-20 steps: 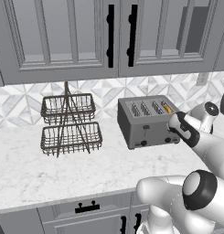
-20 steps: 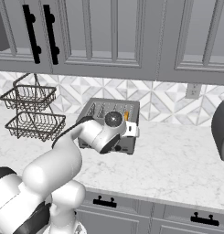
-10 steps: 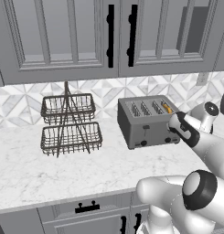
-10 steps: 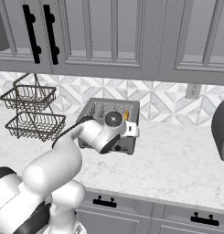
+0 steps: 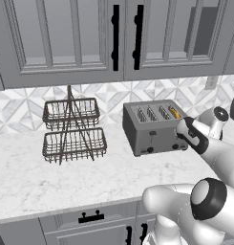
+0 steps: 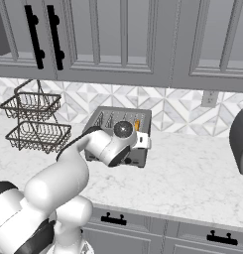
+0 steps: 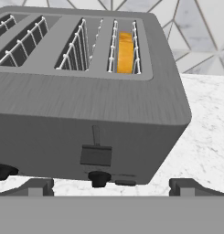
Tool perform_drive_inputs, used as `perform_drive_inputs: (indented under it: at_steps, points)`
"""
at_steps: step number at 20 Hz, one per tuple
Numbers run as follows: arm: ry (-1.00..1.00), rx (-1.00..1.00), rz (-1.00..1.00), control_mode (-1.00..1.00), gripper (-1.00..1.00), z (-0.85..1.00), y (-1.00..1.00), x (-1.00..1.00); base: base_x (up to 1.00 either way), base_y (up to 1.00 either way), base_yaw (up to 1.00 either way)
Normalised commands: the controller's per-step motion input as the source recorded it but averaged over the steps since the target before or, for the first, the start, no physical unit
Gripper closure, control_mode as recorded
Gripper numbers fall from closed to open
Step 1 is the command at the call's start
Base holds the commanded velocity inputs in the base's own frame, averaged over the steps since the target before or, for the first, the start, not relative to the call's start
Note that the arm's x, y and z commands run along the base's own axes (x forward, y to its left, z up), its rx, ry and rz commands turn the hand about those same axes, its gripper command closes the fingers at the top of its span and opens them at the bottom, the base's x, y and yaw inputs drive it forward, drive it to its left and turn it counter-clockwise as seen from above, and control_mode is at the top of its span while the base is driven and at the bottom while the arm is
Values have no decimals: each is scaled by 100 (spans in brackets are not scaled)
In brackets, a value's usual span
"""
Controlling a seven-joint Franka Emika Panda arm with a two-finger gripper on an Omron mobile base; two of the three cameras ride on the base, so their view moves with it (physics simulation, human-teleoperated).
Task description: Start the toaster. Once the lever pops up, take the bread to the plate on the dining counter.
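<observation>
Toaster [image 7: 86,109] lever [image 7: 96,154] ahead of open jaws

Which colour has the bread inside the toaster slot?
Golden orange; the bread shows best in the hand view.

No readable text, labels, brands or numbers anywhere. Toaster [image 7: 86,109] face just ahead of the fingertips [image 7: 40,186] is blank: lever and knobs carry no markings I can make out.
</observation>
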Motion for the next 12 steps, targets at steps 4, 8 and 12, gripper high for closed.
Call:
perform_drive_inputs:
  at_steps: [4,8,12]
  points:
    - [0,0,0,-100,-100,0,0,0,0,0,0]
    - [0,0,0,-100,-100,0,0,0,0,0,0]
    - [0,0,0,-100,-100,0,0,0,0,0,0]
